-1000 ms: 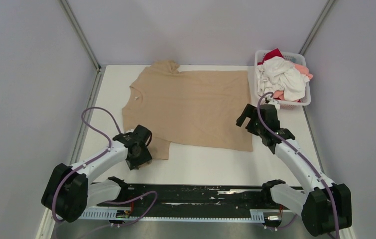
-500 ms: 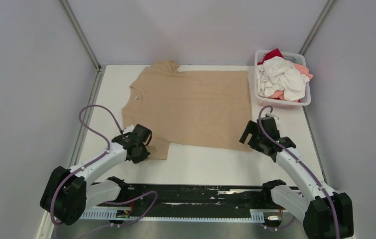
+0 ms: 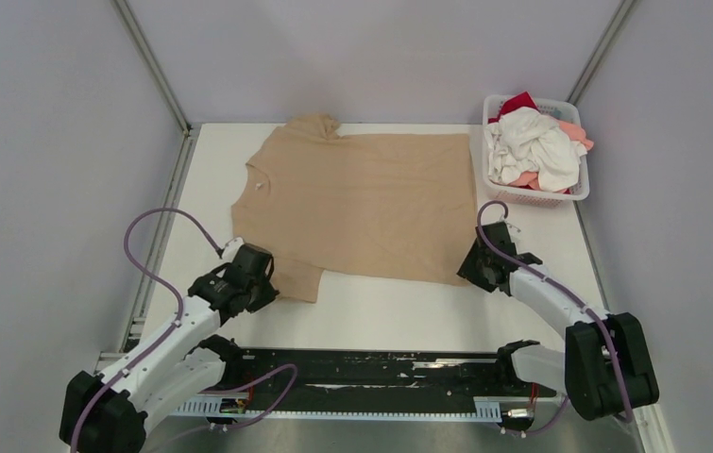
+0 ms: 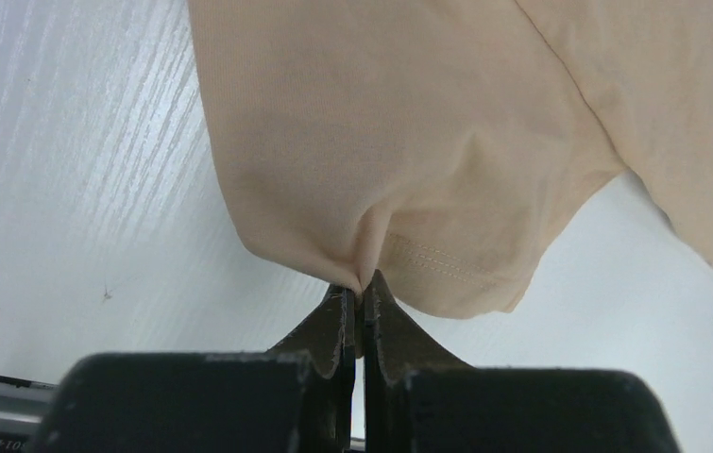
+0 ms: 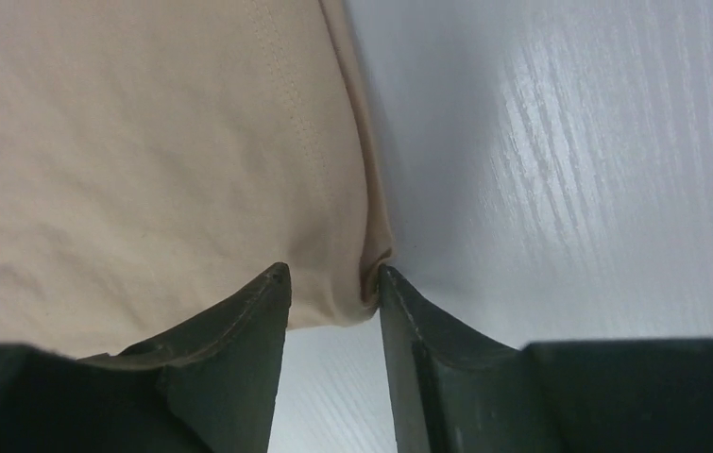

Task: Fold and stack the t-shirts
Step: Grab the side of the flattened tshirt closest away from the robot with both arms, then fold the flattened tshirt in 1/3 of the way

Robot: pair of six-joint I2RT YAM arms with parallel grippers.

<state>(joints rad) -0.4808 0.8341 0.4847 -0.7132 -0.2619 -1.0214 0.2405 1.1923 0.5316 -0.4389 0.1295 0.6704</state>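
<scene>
Left wrist: left end effector [image 4: 360, 288] pinches tan t-shirt [image 4: 399, 123] sleeve edge | right end effector [image 5: 333, 278] parted astride hem corner, table [image 5: 569, 142] beyond

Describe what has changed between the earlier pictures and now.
The right claw moved toward the near edge, along the right side of the tan t-shirt to its near corner, which it now straddles, open. The left claw rose a little; it is shut on the sleeve hem. The shirt still lies flat; the basket and its clothes did not move.
</scene>
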